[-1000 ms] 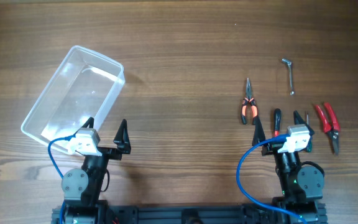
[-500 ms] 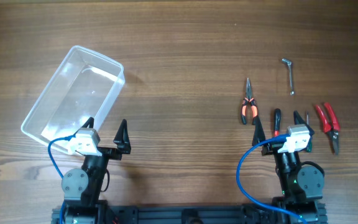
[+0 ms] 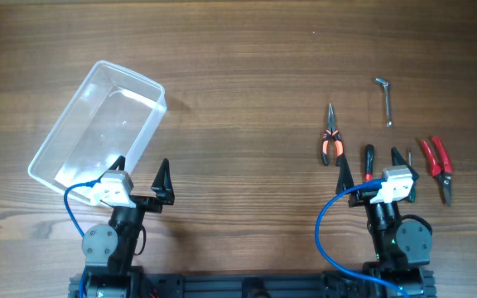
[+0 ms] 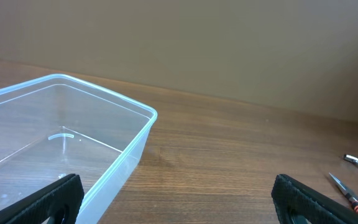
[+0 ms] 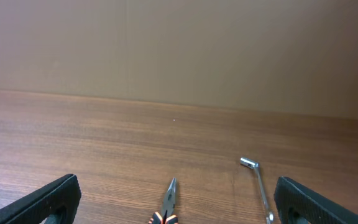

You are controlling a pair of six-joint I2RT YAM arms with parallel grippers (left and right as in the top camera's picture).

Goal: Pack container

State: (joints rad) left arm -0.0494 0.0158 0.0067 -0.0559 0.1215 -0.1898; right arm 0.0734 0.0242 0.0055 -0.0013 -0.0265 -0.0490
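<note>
Overhead, the clear, colourless rectangular plastic container lay slanted in the upper left of the frame, well inside the edges. The left gripper sat at its lower end, jaws spread wide, one fingertip overlapping the near rim. A broad stretch of brown wooden table lay between the container and the tools at centre right: orange-handled needle-nose pliers, a bent metal wrench and red-handled cutters. The right gripper, jaws likewise wide apart, sat just below the pliers.

text: none readable | labels: none | brands: none | numbers: none | signs: none
</note>
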